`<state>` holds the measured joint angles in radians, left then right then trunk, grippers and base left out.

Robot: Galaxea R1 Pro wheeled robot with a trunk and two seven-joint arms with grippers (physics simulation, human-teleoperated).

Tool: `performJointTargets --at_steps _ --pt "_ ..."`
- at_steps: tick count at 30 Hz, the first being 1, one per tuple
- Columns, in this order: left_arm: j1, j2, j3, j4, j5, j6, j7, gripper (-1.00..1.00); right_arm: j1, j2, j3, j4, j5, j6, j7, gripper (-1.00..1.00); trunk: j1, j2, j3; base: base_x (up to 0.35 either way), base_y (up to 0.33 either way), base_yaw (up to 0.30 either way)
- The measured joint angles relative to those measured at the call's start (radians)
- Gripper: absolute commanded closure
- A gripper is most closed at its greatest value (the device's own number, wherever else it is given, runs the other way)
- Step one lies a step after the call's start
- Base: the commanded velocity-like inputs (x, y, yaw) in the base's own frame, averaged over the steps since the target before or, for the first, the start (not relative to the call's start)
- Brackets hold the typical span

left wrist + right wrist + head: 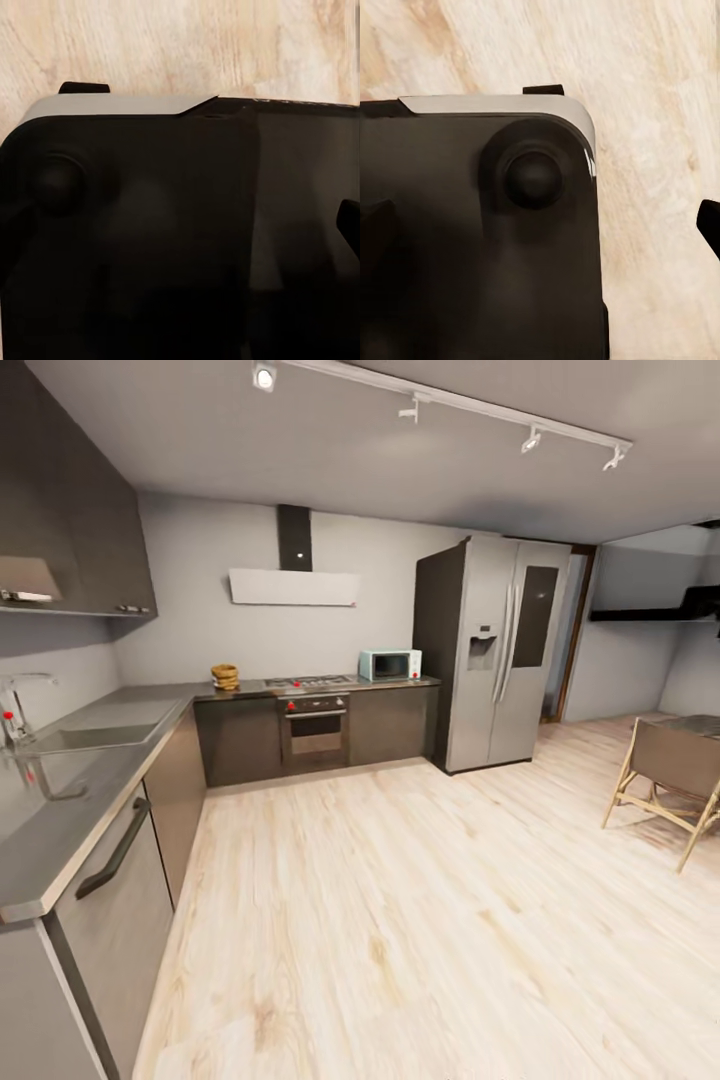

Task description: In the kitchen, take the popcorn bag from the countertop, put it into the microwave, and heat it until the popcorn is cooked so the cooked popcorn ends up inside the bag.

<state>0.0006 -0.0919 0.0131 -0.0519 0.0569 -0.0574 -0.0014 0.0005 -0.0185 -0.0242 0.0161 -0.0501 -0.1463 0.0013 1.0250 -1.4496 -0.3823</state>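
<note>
The kitchen's back wall lies far ahead in the head view. A small tan popcorn bag (225, 676) stands on the grey countertop (250, 688), left of the steel gas hob (310, 682). The pale blue microwave (390, 664) sits at the countertop's right end with its dark door closed. No popcorn is visible. My left gripper (180, 225) and right gripper (540, 225) hang over my own black base and the wood floor, far from the counter. One dark fingertip (349, 225) shows at each wrist view's edge (709, 225), the fingers wide apart and holding nothing.
A steel oven (316, 730) sits under the hob, and a tall grey fridge (495, 650) stands right of the counter. A counter run with a sink (95, 735) lines the left side. A wooden chair (670, 780) stands at the right. Pale wood floor (400, 920) stretches ahead.
</note>
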Motion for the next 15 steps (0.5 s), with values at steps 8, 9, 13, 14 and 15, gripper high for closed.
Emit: performJointTargets --at_steps 8,9,13,14,15 --pt "0.000 0.000 0.000 0.000 0.000 0.000 0.000 -1.00 -0.001 0.000 0.000 -0.001 0.000 0.001 0.000 -1.00 0.000 0.000 0.004 0.000 0.000 -0.240" --pt "0.000 0.000 0.000 0.000 0.000 0.000 0.000 -1.00 0.000 0.000 0.000 -0.001 0.000 0.001 0.000 -1.00 0.000 0.000 0.004 0.000 0.000 -0.240" --pt "0.000 0.000 0.000 0.000 0.000 0.000 0.000 -1.00 0.000 0.000 0.000 -0.001 0.000 0.001 0.000 -1.00 0.000 0.000 0.006 0.000 0.000 -0.240" --pt "0.000 0.000 0.000 0.000 0.000 0.000 0.001 -1.00 0.000 0.000 0.000 -0.001 0.000 0.001 0.000 -1.00 0.000 0.000 0.007 0.000 0.000 -0.240" --pt "0.000 0.000 0.000 0.000 0.000 0.000 0.001 -1.00 0.000 0.000 0.000 -0.001 0.000 0.001 0.000 -1.00 0.000 0.000 0.007 0.000 0.000 -0.241"
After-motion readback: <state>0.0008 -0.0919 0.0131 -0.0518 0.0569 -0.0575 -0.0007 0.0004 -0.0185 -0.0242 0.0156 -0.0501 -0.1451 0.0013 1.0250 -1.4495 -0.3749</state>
